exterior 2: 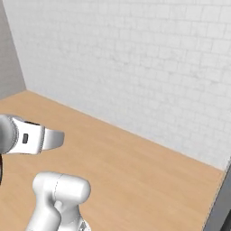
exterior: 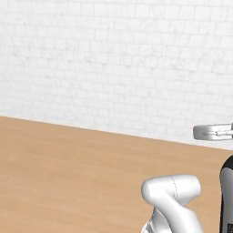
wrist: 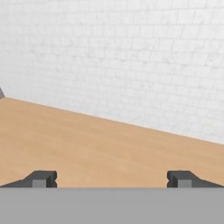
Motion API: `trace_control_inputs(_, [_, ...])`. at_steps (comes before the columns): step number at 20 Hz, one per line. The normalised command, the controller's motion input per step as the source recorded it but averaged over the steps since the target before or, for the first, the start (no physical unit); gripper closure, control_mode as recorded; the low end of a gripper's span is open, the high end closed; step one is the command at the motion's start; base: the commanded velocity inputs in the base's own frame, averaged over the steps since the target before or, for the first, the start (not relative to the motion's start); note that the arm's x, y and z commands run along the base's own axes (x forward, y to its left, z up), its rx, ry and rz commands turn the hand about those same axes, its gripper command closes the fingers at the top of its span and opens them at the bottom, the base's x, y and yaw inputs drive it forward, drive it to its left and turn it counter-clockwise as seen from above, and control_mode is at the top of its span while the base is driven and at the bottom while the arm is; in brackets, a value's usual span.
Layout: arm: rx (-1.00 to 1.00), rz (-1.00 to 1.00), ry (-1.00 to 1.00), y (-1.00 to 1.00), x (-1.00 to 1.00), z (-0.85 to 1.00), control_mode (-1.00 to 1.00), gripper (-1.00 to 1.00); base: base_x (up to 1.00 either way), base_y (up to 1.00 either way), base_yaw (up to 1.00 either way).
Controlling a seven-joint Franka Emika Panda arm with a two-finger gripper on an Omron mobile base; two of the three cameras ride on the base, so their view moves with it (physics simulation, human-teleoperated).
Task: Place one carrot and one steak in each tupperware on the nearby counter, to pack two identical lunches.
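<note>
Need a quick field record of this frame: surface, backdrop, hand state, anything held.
surface: light-brown wooden floor, bare where seen
backdrop: white brick wall beyond the floor
hand: open, fingertips wide apart, above the floor, facing the wall
held: nothing between the fingertips
arm: white arm low in both base views

Light-brown wooden floor (exterior: 68,173) runs across the lower half of both base views, with the white brick-tiled wall (exterior: 113,59) rising directly behind it along its whole back edge. In the right base view a plain grey side wall (exterior 2: 10,54) meets the tiled wall at the far left corner, above the floor's left end. White robot arm (exterior: 175,200) stands out over the floor, at lower right in the left base view. In the hand view the end effector (wrist: 111,179) sits over the floor, facing the wall, fingertips (wrist: 41,178) well apart.
</note>
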Motion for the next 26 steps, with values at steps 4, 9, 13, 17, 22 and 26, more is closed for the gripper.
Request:
trace_control_inputs(4, [0.00,0.00,0.00,0.00,0.00,0.00,1.00,-1.00,1.00,0.41,-0.18])
trace_control_inputs(9, [0.00,0.00,0.00,0.00,0.00,0.00,1.00,-1.00,1.00,0.35,-0.25])
trace_control_inputs(13, [0.00,0.00,0.00,0.00,0.00,0.00,1.00,-1.00,1.00,0.31,-0.32])
trace_control_inputs(17, [0.00,0.00,0.00,0.00,0.00,0.00,1.00,-1.00,0.97,0.14,-0.58])
trace_control_inputs(22, [0.00,0.00,0.00,0.00,0.00,0.00,1.00,-1.00,0.60,0.13,-0.81])
trace_control_inputs(26, [0.00,0.00,0.00,0.00,0.00,0.00,1.00,-1.00,0.30,0.20,-0.93])
